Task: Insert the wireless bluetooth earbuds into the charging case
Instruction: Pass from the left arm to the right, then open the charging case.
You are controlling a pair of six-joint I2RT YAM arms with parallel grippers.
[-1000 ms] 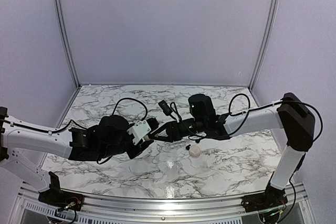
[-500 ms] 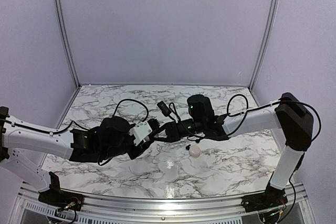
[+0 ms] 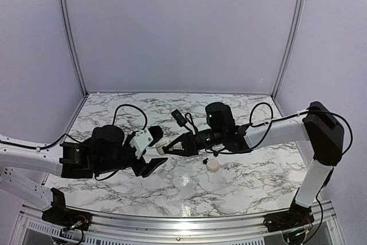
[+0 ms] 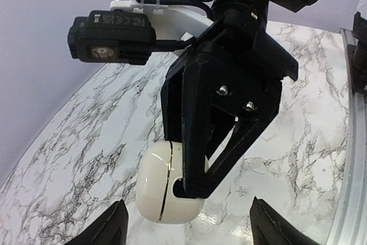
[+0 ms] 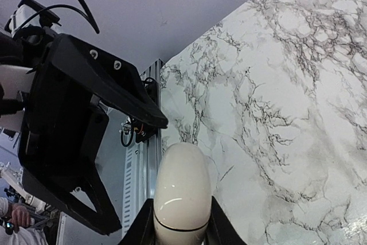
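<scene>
White charging case [image 5: 182, 185] | clamped in right gripper [image 5: 182, 232] | left gripper [image 3: 156, 154] spread wide, nearby

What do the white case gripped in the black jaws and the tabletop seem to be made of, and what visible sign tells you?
Charging case: probably glossy moulded plastic, going by its smooth cream shell, soft highlights and thin seam line. Tabletop: marble-patterned, perhaps a printed laminate or film rather than stone. It shows grey veining on white and a glossy glare.
</scene>
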